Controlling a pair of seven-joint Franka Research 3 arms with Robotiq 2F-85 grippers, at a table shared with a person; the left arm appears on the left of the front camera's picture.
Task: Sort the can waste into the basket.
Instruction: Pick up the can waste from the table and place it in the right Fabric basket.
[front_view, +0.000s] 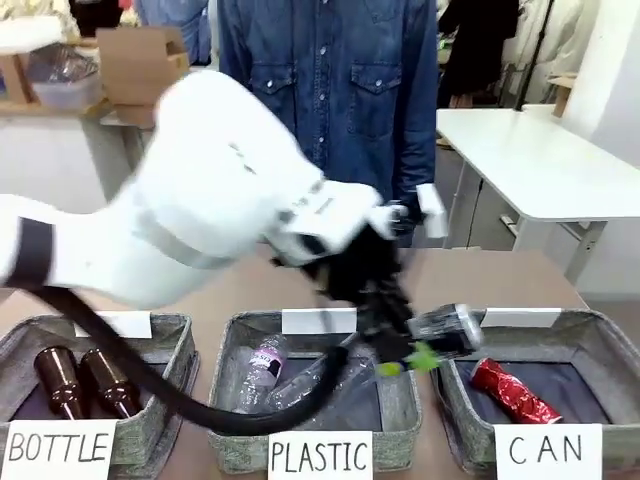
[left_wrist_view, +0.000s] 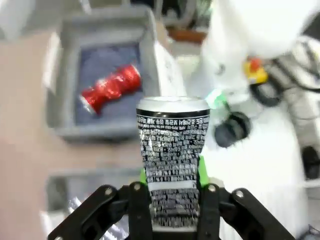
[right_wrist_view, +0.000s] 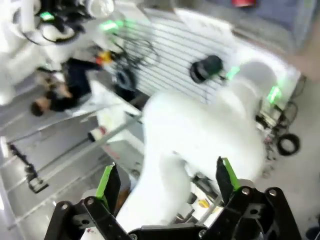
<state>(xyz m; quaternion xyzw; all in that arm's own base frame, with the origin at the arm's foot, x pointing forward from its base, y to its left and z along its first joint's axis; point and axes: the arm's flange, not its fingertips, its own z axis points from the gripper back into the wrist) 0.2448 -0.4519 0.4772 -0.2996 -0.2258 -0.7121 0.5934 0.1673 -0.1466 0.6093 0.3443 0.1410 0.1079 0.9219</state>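
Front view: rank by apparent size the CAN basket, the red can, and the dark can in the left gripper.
1. CAN basket, clearly largest.
2-3. red can and dark can look about alike. The dark can is held above the baskets by the left gripper, partly hidden and blurred, so I won't rank them.

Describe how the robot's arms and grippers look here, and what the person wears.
Left arm: glossy white shell, black cable looped beneath. Left gripper and right gripper: black, bolted linkages, green pads. The person wears a dark blue denim shirt with buttoned chest pockets.
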